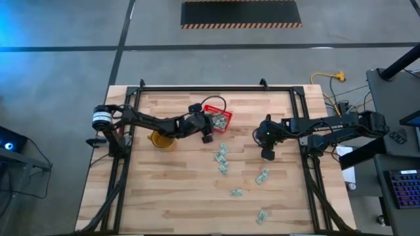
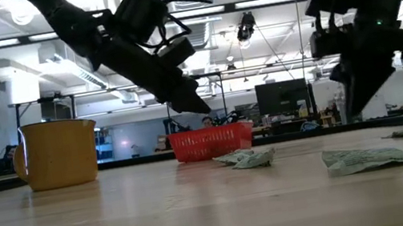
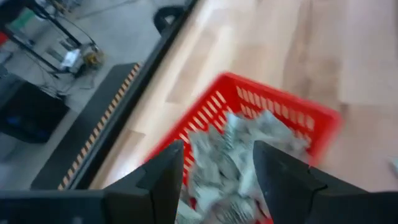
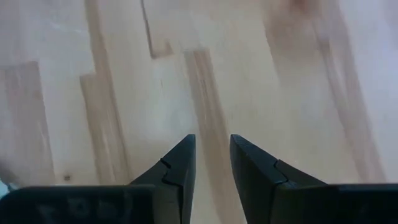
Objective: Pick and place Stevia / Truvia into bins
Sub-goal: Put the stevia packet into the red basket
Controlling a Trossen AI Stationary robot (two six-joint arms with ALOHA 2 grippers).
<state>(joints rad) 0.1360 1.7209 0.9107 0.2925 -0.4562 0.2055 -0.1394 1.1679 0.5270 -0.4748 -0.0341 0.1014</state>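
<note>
Red lattice plastic fills the view past my left fingers point(image 3: 214, 180): the basket point(image 1: 217, 118) sits near the far edge of the desk point(image 1: 177, 196), and it holds a heap of pale green and white sachets point(image 3: 239, 155). My left fingers point(image 1: 207, 134) hang just at the basket's near side, spread apart with nothing between them, the pile showing through the gap.

My right fingers point(image 1: 267, 155) hover over bare wood well to the right of the basket. They stand a narrow gap apart point(image 4: 211, 168) and only desk planks show between them, so they hold nothing.

More sachets lie loose on the desk between my two arms and nearer the front: a small cluster point(image 1: 222, 158) below the basket, one point(image 1: 262, 176) close under my right arm, one point(image 1: 235, 192) further forward, and one point(image 1: 262, 215) near the front edge. From desk height several of them look crumpled point(image 2: 367, 157).

A yellow mug point(image 1: 161, 139) stands beside my left arm, to the left of the basket, upright with its handle showing point(image 2: 58, 154).
</note>
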